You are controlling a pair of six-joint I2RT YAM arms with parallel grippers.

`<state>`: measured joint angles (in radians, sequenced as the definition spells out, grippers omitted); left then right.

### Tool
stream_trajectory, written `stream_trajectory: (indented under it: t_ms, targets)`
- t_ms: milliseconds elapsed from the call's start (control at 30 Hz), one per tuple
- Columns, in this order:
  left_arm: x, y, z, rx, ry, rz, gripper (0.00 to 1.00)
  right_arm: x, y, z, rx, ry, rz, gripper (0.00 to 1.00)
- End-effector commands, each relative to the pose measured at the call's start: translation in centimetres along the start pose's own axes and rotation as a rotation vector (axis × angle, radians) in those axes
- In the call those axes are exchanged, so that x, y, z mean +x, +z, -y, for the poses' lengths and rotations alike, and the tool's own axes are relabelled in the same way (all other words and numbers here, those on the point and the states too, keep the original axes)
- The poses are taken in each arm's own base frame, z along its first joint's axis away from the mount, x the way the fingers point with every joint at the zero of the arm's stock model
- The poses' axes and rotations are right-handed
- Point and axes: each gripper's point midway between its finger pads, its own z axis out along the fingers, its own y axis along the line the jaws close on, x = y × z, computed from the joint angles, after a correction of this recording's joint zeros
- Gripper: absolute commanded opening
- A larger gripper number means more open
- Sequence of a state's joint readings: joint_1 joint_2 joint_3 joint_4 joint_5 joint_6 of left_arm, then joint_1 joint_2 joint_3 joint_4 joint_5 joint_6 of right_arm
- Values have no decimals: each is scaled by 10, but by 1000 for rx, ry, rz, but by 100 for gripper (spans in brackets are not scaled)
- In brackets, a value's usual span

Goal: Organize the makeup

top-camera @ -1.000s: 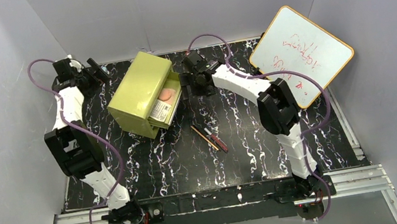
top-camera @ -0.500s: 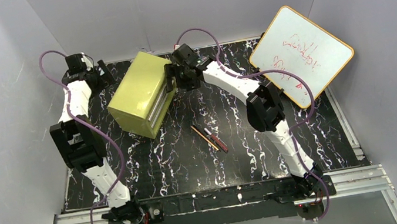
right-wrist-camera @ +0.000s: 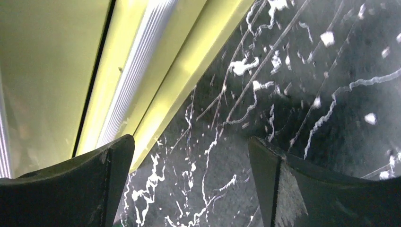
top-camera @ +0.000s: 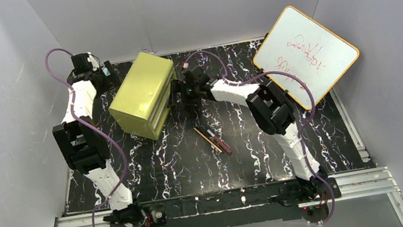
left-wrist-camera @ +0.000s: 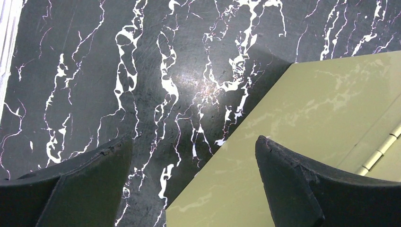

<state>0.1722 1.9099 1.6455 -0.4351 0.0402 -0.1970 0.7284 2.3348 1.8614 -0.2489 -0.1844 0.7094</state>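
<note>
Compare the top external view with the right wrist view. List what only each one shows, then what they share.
Top external only: the thin gold pencil and dark red pencil lying close together on the black white-veined marble table, the orange-framed whiteboard, and the left gripper at the far side of the olive-green drawer box. Right wrist only: the right gripper seen open and empty, and a pale ribbed strip along the box's face. Both: the box and the table.

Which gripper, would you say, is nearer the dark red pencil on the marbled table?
Right: the right gripper hovers just beyond the dark red pencil; the left gripper is behind the olive-green box.
</note>
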Motion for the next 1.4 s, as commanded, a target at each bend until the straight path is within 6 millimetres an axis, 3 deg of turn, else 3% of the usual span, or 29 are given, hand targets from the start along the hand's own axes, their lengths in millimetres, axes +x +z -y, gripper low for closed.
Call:
stream_trajectory:
  t_ms: [0,33,200,467,633,800,1067,1367]
  targets:
    - [0,-5,0,-6,13,-5,99,-27,-33,-61,-291,19,201,95]
    - [0,-5,0,-3,12,-6,99,-20,-33,-55,-307,41,211,91]
    - [-1,-5,1,2,10,-6,99,-25,-37,-64,-417,118,277,65]
    - [0,-5,2,9,10,-8,99,-40,-34,-77,-518,171,335,64]
    - [2,-4,2,9,8,-15,99,-47,-23,-81,-545,201,328,49]
    - [1,-4,3,11,5,-12,99,-45,-13,-76,-540,226,323,43]
    - [1,-4,4,16,3,-15,99,-42,-3,-68,-534,244,321,43]
    - [1,-4,4,17,-1,-18,99,-51,6,-68,-599,310,373,35]
